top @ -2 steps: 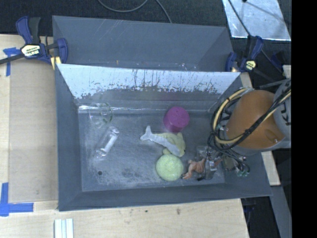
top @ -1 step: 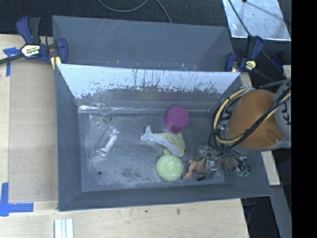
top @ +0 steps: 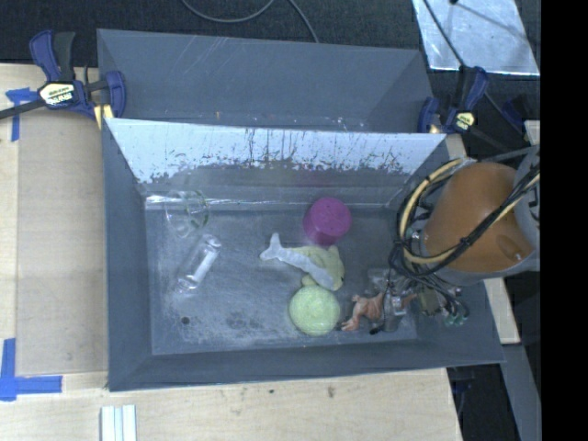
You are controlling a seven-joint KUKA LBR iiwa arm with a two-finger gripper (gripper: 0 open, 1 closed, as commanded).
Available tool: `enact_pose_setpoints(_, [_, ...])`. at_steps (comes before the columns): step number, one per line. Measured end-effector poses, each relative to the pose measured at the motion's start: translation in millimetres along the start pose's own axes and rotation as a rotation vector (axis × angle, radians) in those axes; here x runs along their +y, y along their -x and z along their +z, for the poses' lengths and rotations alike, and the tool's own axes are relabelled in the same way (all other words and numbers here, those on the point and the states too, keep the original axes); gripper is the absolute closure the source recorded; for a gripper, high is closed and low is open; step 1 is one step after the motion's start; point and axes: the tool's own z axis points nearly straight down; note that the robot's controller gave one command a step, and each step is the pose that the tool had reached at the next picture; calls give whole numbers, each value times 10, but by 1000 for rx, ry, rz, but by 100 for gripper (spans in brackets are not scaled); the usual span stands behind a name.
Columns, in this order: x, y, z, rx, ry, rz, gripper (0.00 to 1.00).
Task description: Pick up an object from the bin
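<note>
While the orange-covered wrist (top: pixel 478 219) hangs over the right wall of the bin (top: pixel 129 246), the jaws sit low in the front-right corner, at a small brown-orange object (top: pixel 361 309). Can't tell if the jaws are open, closed or gripping it. Just left of it: pale green ball (top: pixel 315 309). Behind that: white dolphin-shaped toy (top: pixel 287 255), purple cup (top: pixel 328 219). Far left: clear plastic pieces (top: pixel 197 266).
</note>
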Motion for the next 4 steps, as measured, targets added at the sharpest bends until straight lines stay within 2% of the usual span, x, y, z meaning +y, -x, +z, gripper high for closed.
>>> enact_pose_setpoints(4, [-6, 11, -671, -4, -2, 0, 100])
